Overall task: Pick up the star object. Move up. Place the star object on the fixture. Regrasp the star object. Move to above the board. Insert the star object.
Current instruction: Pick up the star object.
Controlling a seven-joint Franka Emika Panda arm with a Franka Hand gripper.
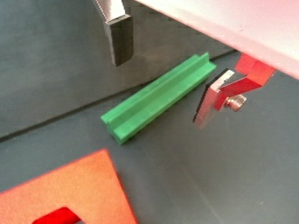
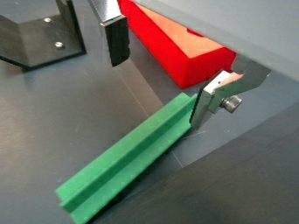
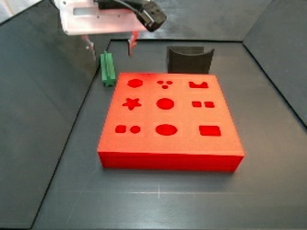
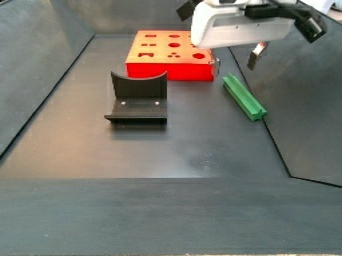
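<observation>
Wrist views both show the slim bright green star-section prism (image 2: 128,159) lying flat on the dark grey floor, between the two flat silver fingers (image 1: 118,33) of the gripper (image 1: 163,72). The fingers stand well apart, one on each side of the prism, and neither pad appears to touch it, so the gripper is open and holds nothing.

In a side view the gripper (image 3: 115,49) hangs low over the far end of the green prism (image 3: 106,68), which lies on the floor just beside the long edge of the large flat bright red board (image 3: 168,121), near the board's far corner and apart from it. The board's top carries recessed cutouts, among them a star, circles and squares.

The small dark grey-black fixture (image 3: 188,59), with a notch in its top, stands by the board's far short edge. In a side view from the opposite end, the fixture (image 4: 136,97) sits in front of the red board (image 4: 170,56), and the green prism (image 4: 243,96) lies well apart from it, near the floor's side wall, with the gripper (image 4: 238,58) over its far end.
</observation>
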